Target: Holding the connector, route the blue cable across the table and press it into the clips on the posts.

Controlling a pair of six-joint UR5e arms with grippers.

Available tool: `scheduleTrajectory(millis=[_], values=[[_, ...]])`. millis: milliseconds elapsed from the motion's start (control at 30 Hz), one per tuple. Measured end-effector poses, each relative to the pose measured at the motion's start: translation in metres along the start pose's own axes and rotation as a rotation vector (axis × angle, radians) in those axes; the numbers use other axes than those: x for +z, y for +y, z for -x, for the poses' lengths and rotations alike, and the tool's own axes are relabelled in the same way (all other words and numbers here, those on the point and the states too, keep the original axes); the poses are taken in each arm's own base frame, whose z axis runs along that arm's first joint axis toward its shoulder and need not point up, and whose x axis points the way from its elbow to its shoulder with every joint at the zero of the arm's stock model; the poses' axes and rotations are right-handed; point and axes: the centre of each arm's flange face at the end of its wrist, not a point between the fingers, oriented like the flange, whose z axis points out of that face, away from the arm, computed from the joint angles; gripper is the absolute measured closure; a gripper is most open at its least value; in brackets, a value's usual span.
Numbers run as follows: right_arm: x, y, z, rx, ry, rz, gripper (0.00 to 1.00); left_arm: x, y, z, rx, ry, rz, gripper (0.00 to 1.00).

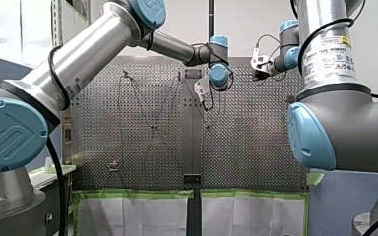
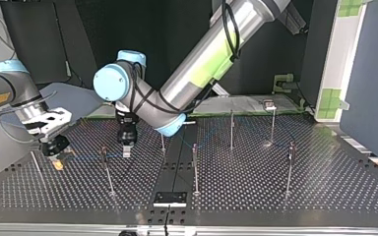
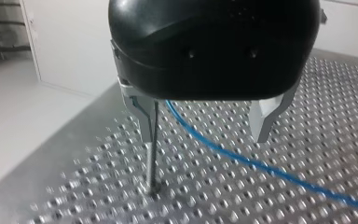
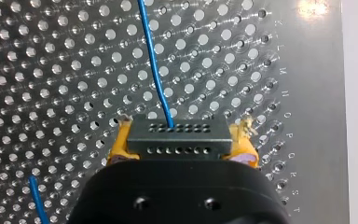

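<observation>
Right wrist view: right gripper (image 4: 182, 142) clamps the connector (image 4: 177, 133), its rear hidden; left gripper (image 3: 204, 134) gapes.

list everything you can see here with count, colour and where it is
perforated table: one, silver, under everything
posts: about seven, thin metal, upright, spread over the table
blue cable: one, blue, runs from the connector across the table
connector: one, dark grey, at the cable's end, gripped
black plate: one, black, table's near edge in top view
left end effector: one, black, metal fingers, open around the cable, beside a post
right end effector: one, black, yellow pads, shut on the connector
</observation>
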Motion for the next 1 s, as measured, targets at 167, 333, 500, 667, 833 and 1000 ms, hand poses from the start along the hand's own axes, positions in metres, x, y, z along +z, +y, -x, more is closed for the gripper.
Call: scheduleTrajectory(millis=[167, 333, 500, 667, 833, 1000], values=[[0.0, -0.002, 0.0, 0.0, -0.002, -0.003, 1.0, -0.013, -0.009, 0.011, -0.016, -0.013, -0.042, 0.0], [-0.001, -0.004, -0.001, 0.0, -0.001, -0.006, 1.0, -0.027, -0.011, 0.024, -0.015, -0.027, -0.055, 0.0], [-0.001, -0.004, -0.002, -0.001, 0.001, -0.005, 1.0, -0.035, -0.006, 0.039, -0.003, -0.044, -0.049, 0.0], [-0.001, -0.004, -0.003, -0.003, 0.003, -0.004, 1.0, -0.047, 0.001, 0.053, 0.018, -0.057, -0.031, 0.0], [-0.001, -0.004, -0.003, -0.003, 0.003, -0.004, 1.0, -0.056, 0.008, 0.067, 0.014, -0.075, -0.016, 0.0], [-0.001, -0.005, -0.002, -0.003, 0.002, -0.005, 1.0, -0.068, 0.012, 0.08, -0.001, -0.092, -0.019, 0.0]])
